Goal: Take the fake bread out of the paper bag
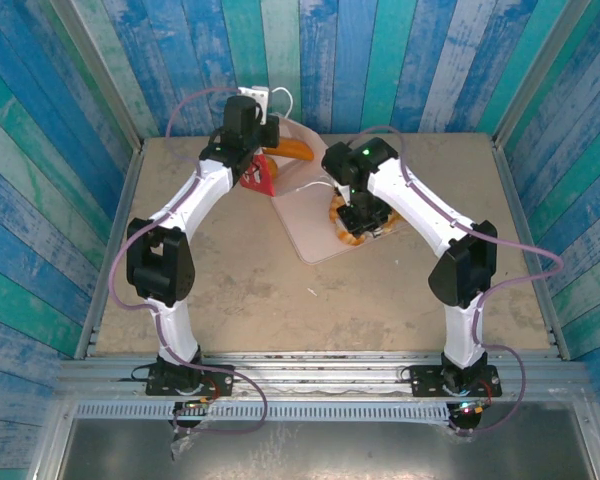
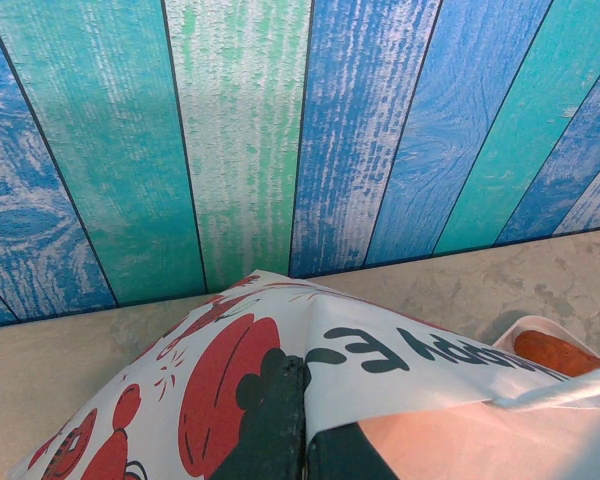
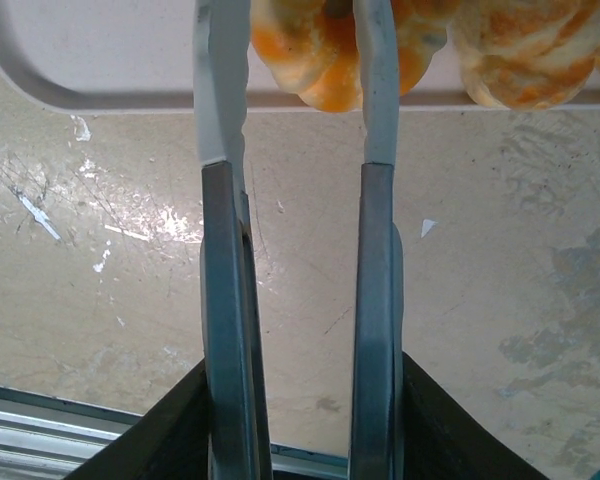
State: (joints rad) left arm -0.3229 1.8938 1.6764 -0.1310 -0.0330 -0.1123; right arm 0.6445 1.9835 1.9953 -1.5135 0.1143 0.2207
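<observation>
The paper bag (image 1: 263,178), red and white with a fruit print, lies tipped at the back of the table, and my left gripper (image 1: 252,160) is shut on its edge. In the left wrist view the black fingers (image 2: 275,420) pinch the printed bag wall (image 2: 400,350), and an orange-brown piece of fake bread (image 2: 565,355) shows in its mouth. From above, that piece is an orange loaf (image 1: 298,150). My right gripper (image 1: 361,228) is well above the pale tray (image 1: 305,225). In the right wrist view this gripper (image 3: 300,30) is partly open above a twisted golden piece (image 3: 315,70) that rests at the tray's rim.
Another golden twisted piece (image 3: 525,55) sits on the tray (image 3: 100,60) just right of the first one. Blue and green plank walls (image 2: 240,130) close in the table at the back and sides. Bare table top (image 1: 280,310) lies in front of the tray.
</observation>
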